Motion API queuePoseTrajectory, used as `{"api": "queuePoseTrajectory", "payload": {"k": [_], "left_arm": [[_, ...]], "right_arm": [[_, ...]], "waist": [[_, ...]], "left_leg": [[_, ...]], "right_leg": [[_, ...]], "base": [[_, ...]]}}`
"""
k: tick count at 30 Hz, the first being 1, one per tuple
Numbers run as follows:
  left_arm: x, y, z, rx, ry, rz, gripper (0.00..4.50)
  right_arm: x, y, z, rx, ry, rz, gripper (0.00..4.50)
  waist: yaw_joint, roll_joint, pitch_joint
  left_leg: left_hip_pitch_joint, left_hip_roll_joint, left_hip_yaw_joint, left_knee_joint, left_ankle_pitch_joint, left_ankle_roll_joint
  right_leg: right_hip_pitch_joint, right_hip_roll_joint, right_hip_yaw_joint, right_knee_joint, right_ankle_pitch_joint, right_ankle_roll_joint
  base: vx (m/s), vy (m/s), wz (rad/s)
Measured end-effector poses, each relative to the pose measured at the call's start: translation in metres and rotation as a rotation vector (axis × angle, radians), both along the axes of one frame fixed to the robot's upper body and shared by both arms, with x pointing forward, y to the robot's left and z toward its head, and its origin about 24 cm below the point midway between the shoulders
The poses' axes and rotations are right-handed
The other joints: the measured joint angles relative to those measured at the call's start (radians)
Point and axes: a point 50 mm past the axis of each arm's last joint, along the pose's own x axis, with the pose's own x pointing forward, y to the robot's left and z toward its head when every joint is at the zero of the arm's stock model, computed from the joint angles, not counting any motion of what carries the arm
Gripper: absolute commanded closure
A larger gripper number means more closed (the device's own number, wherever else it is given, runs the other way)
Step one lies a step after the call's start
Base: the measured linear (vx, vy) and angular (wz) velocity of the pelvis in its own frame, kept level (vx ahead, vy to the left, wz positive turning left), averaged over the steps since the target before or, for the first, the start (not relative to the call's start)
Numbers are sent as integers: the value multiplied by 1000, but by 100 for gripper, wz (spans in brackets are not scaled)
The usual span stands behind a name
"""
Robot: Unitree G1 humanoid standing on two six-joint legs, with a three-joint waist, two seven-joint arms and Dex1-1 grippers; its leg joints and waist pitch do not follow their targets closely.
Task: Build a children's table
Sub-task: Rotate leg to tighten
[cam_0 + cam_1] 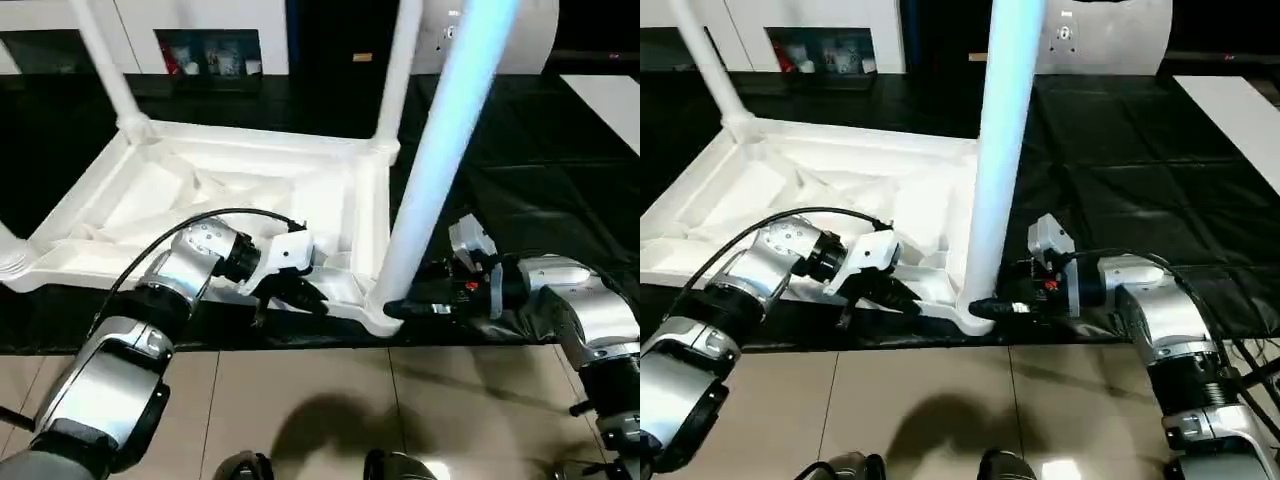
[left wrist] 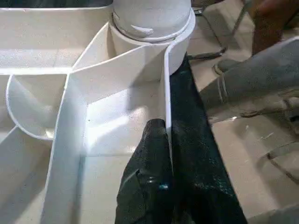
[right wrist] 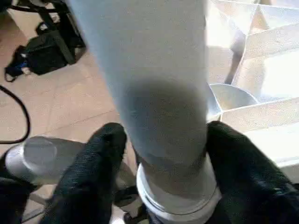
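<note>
The children's table top (image 1: 230, 135) lies upside down on the black padded surface, ribs facing up. White legs stand in its far left socket (image 1: 100, 50) and far right socket (image 1: 398, 60). A third leg (image 1: 440, 150) rises from the near right corner socket (image 1: 385, 315). My right gripper (image 1: 405, 308) is shut on this leg just above the socket, one finger (image 3: 103, 154) on each side of the tube. My left gripper (image 1: 300, 295) is shut on the top's near rim (image 2: 167, 93), pinching the thin wall a short way left of that corner.
The black padded surface (image 1: 540, 170) extends to the right and back. Its near edge drops to a tiled floor (image 1: 320, 400). A white panel (image 1: 610, 100) lies at the far right. A black bag (image 3: 42, 56) and a cable rest on the floor.
</note>
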Motion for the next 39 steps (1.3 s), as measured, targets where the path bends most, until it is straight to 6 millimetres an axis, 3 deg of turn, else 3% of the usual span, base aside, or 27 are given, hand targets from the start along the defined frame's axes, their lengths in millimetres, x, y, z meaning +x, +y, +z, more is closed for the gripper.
{"api": "queuePoseTrajectory", "payload": {"k": [7, 15, 19, 23, 26, 30, 32, 39], "left_arm": [[-1, 0, -1, -3, 10, -10, 450], [2, 0, 0, -15, 59, 79, 450], [15, -1, 3, -11, 26, 245, 450], [25, -20, 1, -44, 3, 420, 450], [31, -33, 0, -67, -19, 525, 450], [38, -46, 0, -73, -82, 624, 450], [38, -50, -1, -87, -85, 648, 450], [36, -51, -1, -103, -81, 606, 450]], "right_arm": [[-1, -1, 0, -3, 9, 15, 246], [0, 10, -3, 28, 24, -79, 254], [13, 20, -6, 67, -3, -329, 254], [32, 28, -5, 55, -35, -628, 255], [45, 38, -3, 37, -58, -808, 256], [60, 52, -1, 25, -84, -972, 256], [62, 52, -1, 30, -85, -1001, 189], [53, 41, -4, 41, -124, -936, 139]], "waist": [[4, 0, 0], [0, 0, 0], [-22, 0, 0], [-68, -1, 0], [-84, -1, 0], [-94, 1, -1], [-92, 1, -1], [-80, 1, -1]], "left_leg": [[0, 0, 0, 0, 0, 0], [1, 1, 0, -1, 1, -2], [3, 1, 0, 0, 0, -8], [3, -1, 0, 1, 0, -8], [4, -1, -1, 0, 0, -8], [4, 0, -2, -3, 0, -9], [4, 0, -2, -3, 0, -8], [2, -1, -2, -3, 1, -1]], "right_leg": [[0, 0, 0, 0, 0, 0], [0, 0, 0, 1, 0, 0], [0, 1, 0, 0, -4, 7], [-1, 0, 1, -2, -4, 7], [-1, 1, 0, -1, -4, 7], [-1, 2, -1, 0, 0, 1], [-1, 1, -2, -1, 0, 1], [-1, 1, -2, -2, 0, 1]], "base": [[0, 0, 0], [0, 0, 0], [0, 0, 0], [0, 0, 0], [0, 0, 0], [0, 0, 0], [0, 0, 0], [0, 0, 0]]}}
